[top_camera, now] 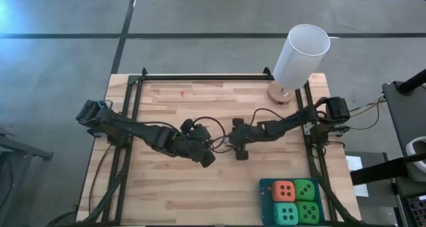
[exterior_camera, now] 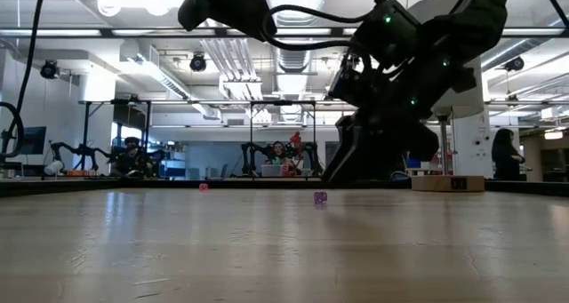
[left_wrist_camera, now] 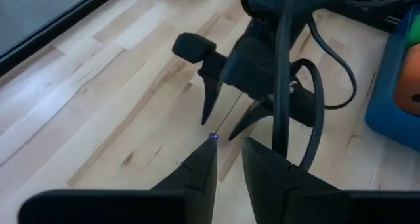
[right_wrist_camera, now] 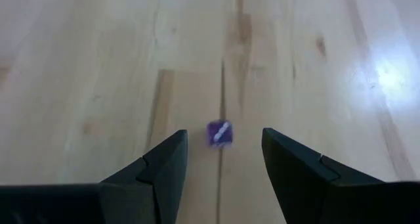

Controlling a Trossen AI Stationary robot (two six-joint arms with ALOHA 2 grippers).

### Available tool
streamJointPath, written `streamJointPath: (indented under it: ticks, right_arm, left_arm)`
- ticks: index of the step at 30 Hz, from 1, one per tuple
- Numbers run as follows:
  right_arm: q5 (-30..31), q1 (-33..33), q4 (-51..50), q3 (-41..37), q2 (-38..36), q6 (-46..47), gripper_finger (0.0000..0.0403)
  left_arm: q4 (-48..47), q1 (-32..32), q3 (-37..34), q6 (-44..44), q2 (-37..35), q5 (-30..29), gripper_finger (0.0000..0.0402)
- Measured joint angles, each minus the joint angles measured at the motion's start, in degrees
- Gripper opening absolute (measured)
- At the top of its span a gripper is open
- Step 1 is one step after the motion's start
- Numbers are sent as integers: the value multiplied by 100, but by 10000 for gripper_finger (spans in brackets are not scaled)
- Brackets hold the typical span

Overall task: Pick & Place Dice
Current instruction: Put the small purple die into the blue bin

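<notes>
Currently pre-grasp: right gripper (right_wrist_camera: 224, 134), half-open, straddles tiny purple die (right_wrist_camera: 220, 133) lying mid-table, apparently untouched; left gripper (left_wrist_camera: 230, 144), narrowly parted & empty, hovers just beside; next, prob. lower & close squarely.

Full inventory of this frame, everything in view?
table: 1, light wood, under both arms
tray: 1, blue, near right corner
big dice: 4, in tray; orange-red, green, turquoise, green
tiny die: 1, purple, mid-table
pink speck: 1, far side
cylinder: 1, white, wooden base, far right corner
people: several, room behind
left claw: narrow gap, mid-table
right claw: open, at tiny die
</notes>
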Motion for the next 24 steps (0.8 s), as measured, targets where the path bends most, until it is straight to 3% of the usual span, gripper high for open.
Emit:
streamJointPath:
  ticks: [15,24]
  right_arm:
    - [-22,-37,662,68,632,-61,170]
    - [-63,-39,653,66,643,-61,115]
  left_arm:
    - [46,2,0,0,-2,-2,78]
    - [44,2,0,-2,0,-2,78]
